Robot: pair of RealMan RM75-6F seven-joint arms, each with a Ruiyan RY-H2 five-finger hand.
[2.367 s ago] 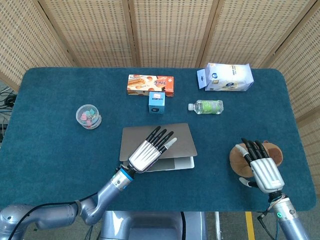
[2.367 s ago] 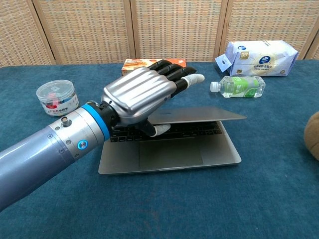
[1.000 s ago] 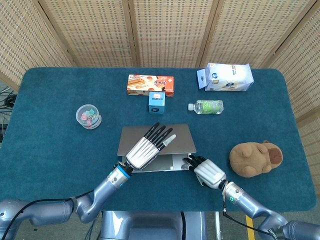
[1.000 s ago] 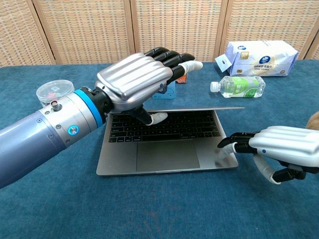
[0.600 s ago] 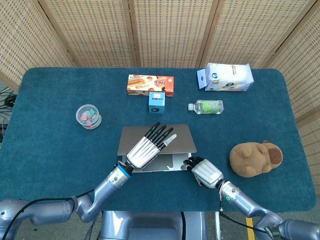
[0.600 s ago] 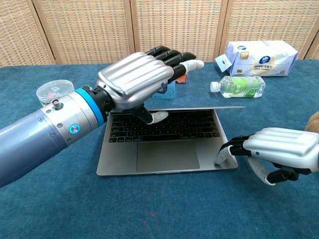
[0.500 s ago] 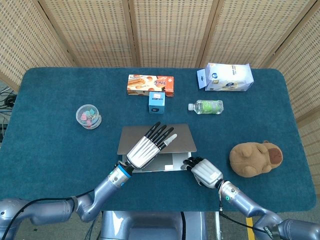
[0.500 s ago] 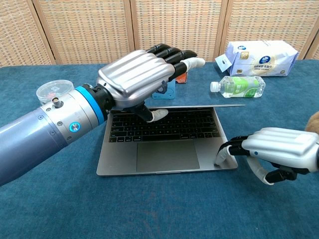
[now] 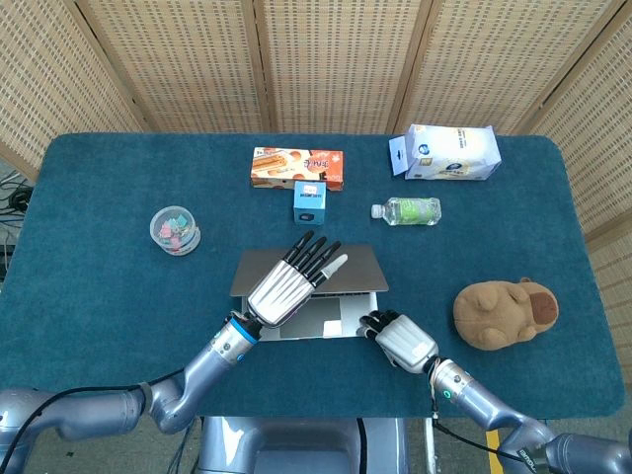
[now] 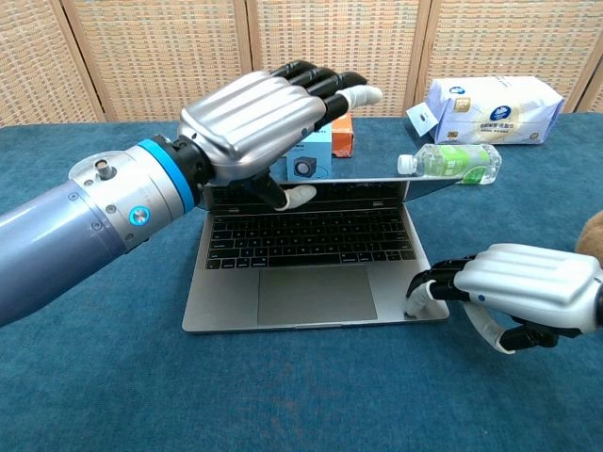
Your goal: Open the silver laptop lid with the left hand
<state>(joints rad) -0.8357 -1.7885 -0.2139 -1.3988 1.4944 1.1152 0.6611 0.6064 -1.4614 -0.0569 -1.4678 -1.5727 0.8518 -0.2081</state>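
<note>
laptop point(image 10: 311, 273): silver, sat at near-centre of the blue counter point(image 9: 99, 286), front edge toward robot. Base flat; lid point(image 10: 377, 191) was part-raised, seen nearly edge-on in chest view, w/ keyboard exposed.
left hand point(image 10: 259, 122): was placed over the lid's left part, fingers straight and together, reaching past the far edge. Thumb point(image 10: 287, 196) was tucked under the lid edge, so lid appeared pinched btw thumb and palm – judged the lifting grip.
right hand point(image 10: 513, 292): fingertips point(image 10: 419, 294) were set down on the base's near-right corner, rest of hand off the laptop on the counter side. Nothing held, fingers bent down; judged to be pinning the base so it wouldn't tip or slide as the lid rose.
step: lid mid-lift, judged under halfway open.
room behind lid: small blue box point(image 9: 309, 200) stood just behind the laptop, snack box point(image 9: 297, 168) further back. Water bottle point(image 9: 407, 209) lay back-right. Lid swing was judged tight near the blue box; contact poss. if pushed far back.
sides: plastic jar point(image 9: 175, 229) well apart at left, plush toy point(image 9: 506, 312) near at right, tissue pack point(image 9: 445, 153) far back-right. Neither side blocked the arms.
near edge: laptop front sat well back from the counter's near edge, with room to pull base back.
</note>
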